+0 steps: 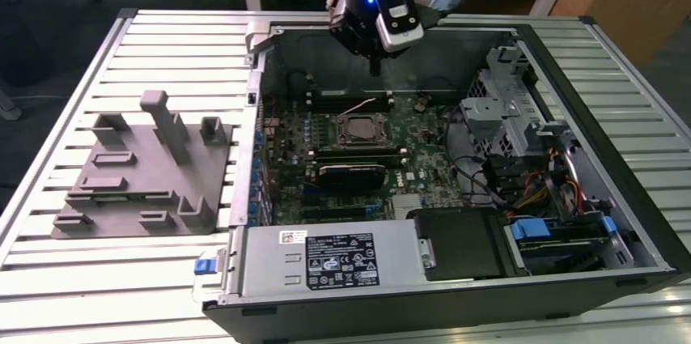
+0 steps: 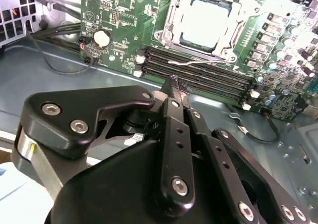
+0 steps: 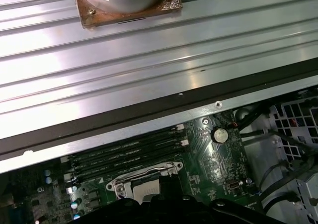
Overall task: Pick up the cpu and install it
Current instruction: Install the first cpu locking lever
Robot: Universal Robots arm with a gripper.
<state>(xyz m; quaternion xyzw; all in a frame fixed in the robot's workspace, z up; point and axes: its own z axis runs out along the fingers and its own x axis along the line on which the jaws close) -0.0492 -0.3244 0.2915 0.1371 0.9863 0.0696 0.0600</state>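
The cpu (image 2: 204,21) is a silver-white square lying flat inside the motherboard socket frame (image 2: 171,15), whose metal latch stands open around it. In the exterior view the cpu (image 1: 360,128) sits mid-board in the open computer case. My gripper (image 1: 375,62) hangs above the board's far edge, behind the socket and well clear of it. In the second wrist view my gripper (image 2: 176,85) has its two black fingers (image 2: 174,110) pressed together with nothing between them, over the memory slots (image 2: 198,72). The first wrist view shows the socket frame (image 3: 141,177) partly hidden by the gripper body.
A grey plastic fixture block (image 1: 146,166) stands on the slatted table (image 1: 86,295) at the exterior view's left. Inside the case are a power supply (image 1: 324,259), a drive cage (image 1: 507,117), loose cables (image 1: 540,190) and a coin battery (image 2: 102,37). Case walls (image 1: 454,40) ring the board.
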